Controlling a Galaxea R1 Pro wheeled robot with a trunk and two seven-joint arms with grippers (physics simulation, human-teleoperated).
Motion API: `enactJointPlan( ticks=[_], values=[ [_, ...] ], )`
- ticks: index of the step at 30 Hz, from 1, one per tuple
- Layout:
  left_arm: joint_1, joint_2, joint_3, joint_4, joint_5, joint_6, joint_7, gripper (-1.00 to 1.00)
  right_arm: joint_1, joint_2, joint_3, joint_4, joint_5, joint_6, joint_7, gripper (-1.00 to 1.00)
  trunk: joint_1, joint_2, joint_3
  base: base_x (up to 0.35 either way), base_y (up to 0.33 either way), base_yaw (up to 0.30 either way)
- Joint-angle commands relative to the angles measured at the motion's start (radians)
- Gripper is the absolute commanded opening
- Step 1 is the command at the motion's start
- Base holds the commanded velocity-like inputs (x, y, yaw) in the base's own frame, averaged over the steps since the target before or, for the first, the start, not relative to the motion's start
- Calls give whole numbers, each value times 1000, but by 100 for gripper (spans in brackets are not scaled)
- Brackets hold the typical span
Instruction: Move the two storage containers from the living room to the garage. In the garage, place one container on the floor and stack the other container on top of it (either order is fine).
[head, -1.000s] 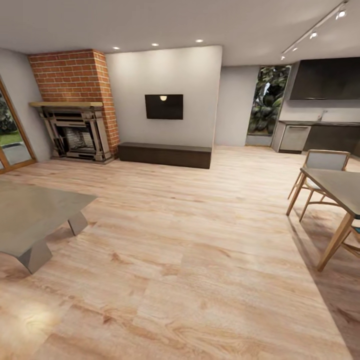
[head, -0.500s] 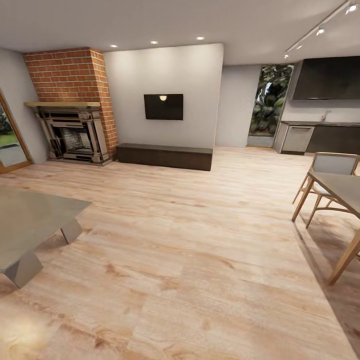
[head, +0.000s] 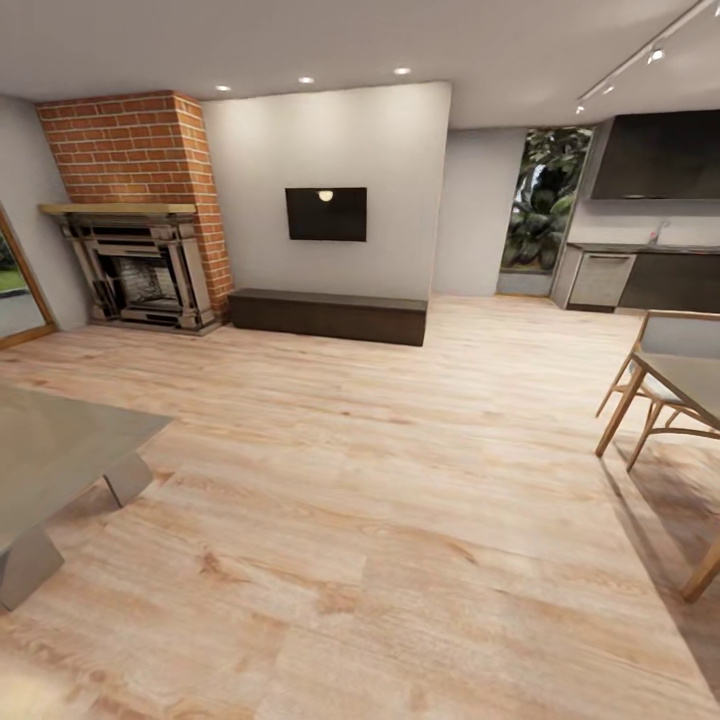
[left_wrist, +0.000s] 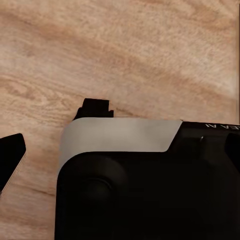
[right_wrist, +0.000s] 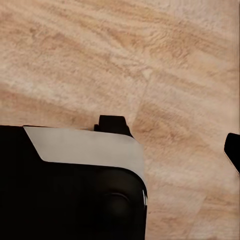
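Note:
I am in the living room, over its light wood-plank floor (head: 380, 500), facing a red-brick fireplace (head: 140, 200). The two storage containers and the garage are out of view. My left gripper (left_wrist: 52, 132) hangs open over bare planks, its dark fingertips (left_wrist: 95, 106) spread apart with nothing between them. In the right wrist view, my right gripper (right_wrist: 172, 137) is also open and empty above the wood floor, one of its fingertips (right_wrist: 112, 124) showing beside my base's black-and-white housing.
A low grey coffee table (head: 50, 450) stands at the near left. A wooden dining table (head: 690, 385) and chair (head: 665, 335) stand at the right. A dark low bench (head: 327, 315) sits under a wall TV (head: 326, 213). Kitchen cabinets (head: 640, 275) are at the far right.
The whole head view has shifted as the camera moved forward: the coffee table slid toward the left edge and the dining table toward the right edge. No object itself moved.

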Motion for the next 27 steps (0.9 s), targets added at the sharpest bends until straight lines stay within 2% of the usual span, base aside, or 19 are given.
enactJointPlan(
  ticks=[1,27],
  values=[
    [0,0,2,0,8,-1,-1,100,-1,1,8,3,-10,-6,-1,100,1,0,-1,323,0,0],
    [0,0,2,0,8,-1,-1,100,-1,-1,8,3,-10,-5,-1,100,1,0,-1,323,0,0]
  ],
)
